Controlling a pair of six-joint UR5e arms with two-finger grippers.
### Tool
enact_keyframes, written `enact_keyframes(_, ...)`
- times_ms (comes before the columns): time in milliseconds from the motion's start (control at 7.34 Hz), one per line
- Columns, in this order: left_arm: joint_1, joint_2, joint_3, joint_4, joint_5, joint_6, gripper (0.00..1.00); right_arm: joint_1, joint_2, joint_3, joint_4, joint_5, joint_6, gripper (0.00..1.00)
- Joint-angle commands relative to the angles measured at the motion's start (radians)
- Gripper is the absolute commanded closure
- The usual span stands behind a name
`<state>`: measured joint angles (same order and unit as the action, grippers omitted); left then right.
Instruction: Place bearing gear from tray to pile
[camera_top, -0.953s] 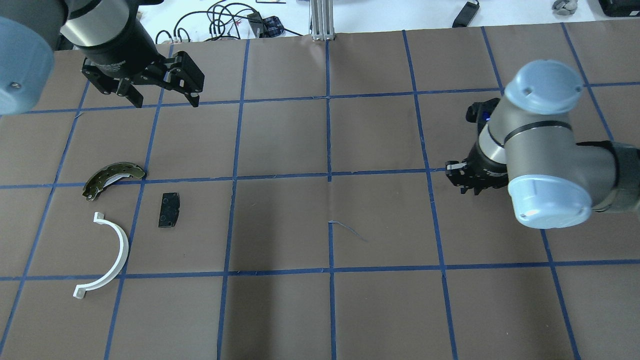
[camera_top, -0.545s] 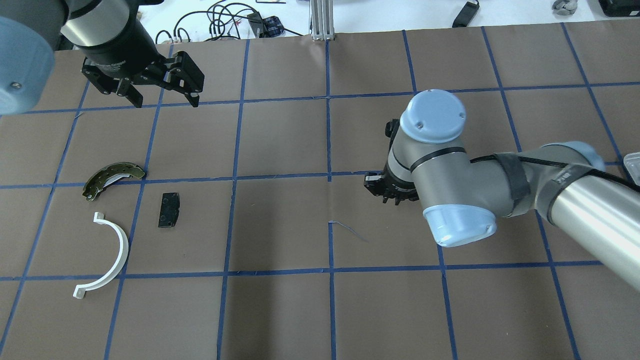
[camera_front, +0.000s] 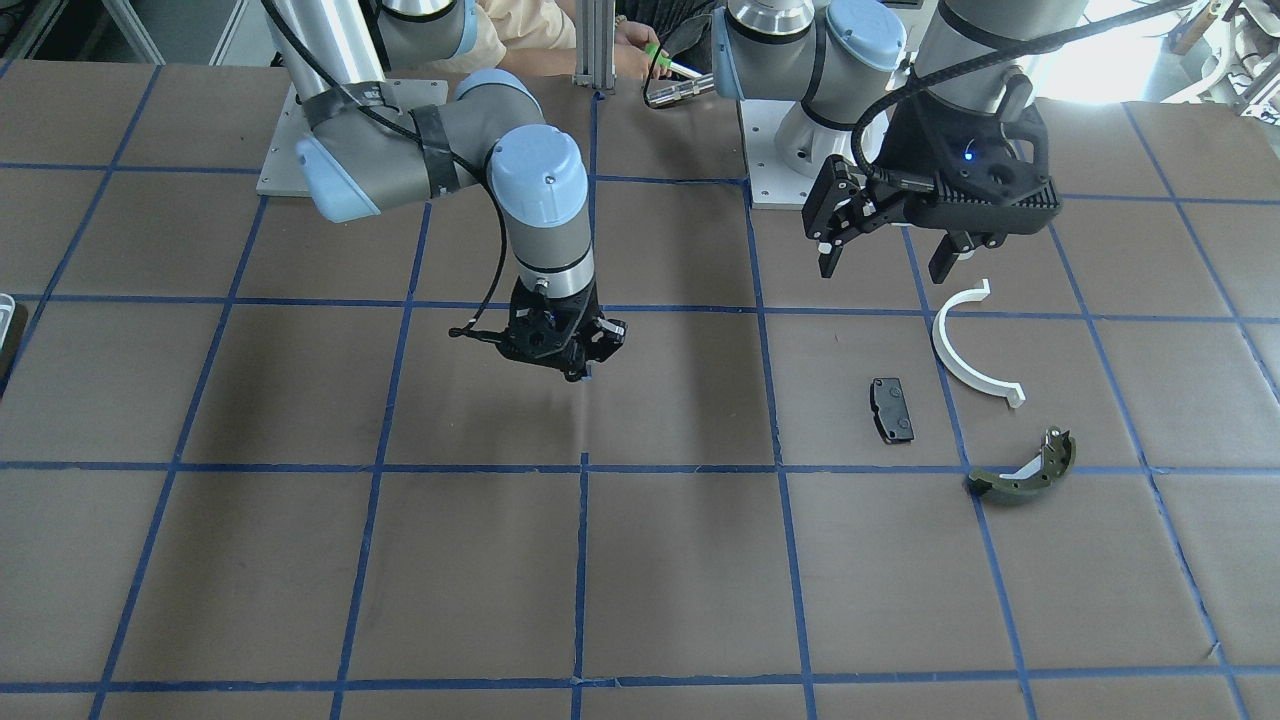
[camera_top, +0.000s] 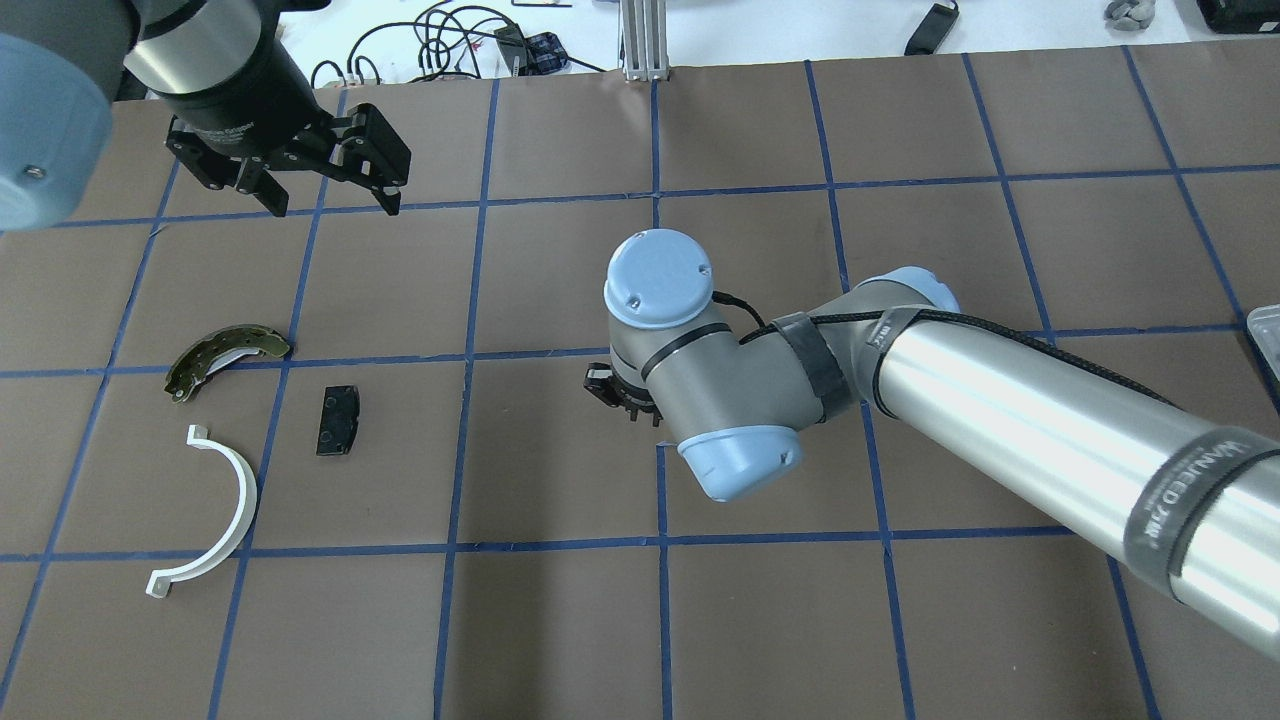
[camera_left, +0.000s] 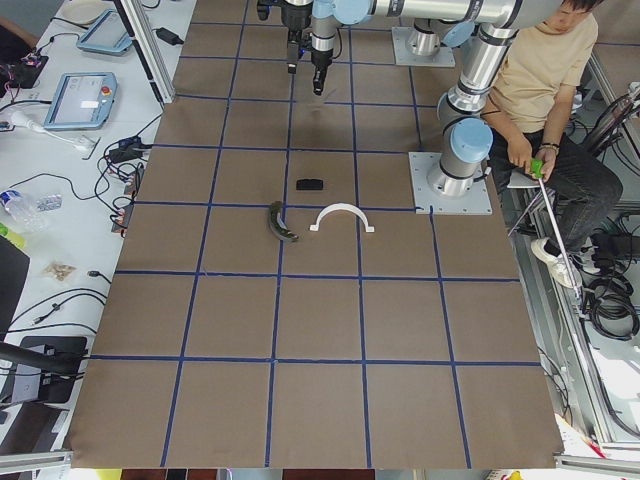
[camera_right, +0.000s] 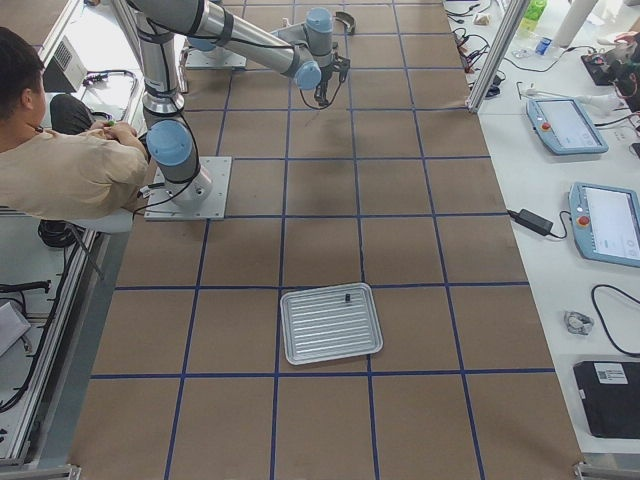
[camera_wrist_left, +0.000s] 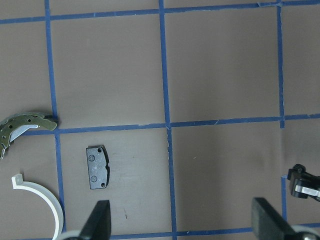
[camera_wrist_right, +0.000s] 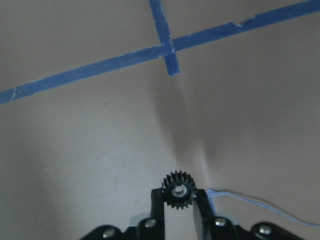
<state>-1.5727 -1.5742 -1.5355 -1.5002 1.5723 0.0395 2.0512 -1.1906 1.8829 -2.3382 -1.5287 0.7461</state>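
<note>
My right gripper is shut on a small black toothed bearing gear and holds it a little above the brown mat near the table's middle. The pile lies to its left in the overhead view: an olive-green brake shoe, a black pad and a white half-ring. My left gripper is open and empty, hovering beyond the pile. The grey-white tray sits far to my right, only a sliver of it in the overhead view.
The left wrist view looks down on the pad, the shoe and the half-ring. A small black part lies in the tray. Cables lie beyond the mat's far edge. An operator sits behind the robot bases.
My right arm has swept leftward with the gear, from the table's right side to its middle, closer to the pile. The left arm and the pile have not moved.
</note>
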Motion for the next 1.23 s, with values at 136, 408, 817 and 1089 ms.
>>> enact_keyframes(136,0.002,-0.001,0.0,0.0,0.0,0.0,0.0,0.014,0.034,-0.042,0.026,0.001,0.038,0.0)
enact_keyframes(408,0.0,-0.003,0.0,0.0,0.0,0.0,0.0,-0.029,0.01,-0.056,0.081,0.001,-0.011,0.0)
enact_keyframes(817,-0.013,-0.048,0.001,-0.006,0.002,-0.033,0.0,-0.245,-0.153,-0.064,0.362,-0.034,-0.354,0.0)
enact_keyframes(1089,-0.12,-0.116,-0.041,0.087,0.0,-0.166,0.0,-0.408,-0.216,-0.062,0.419,-0.161,-0.58,0.0)
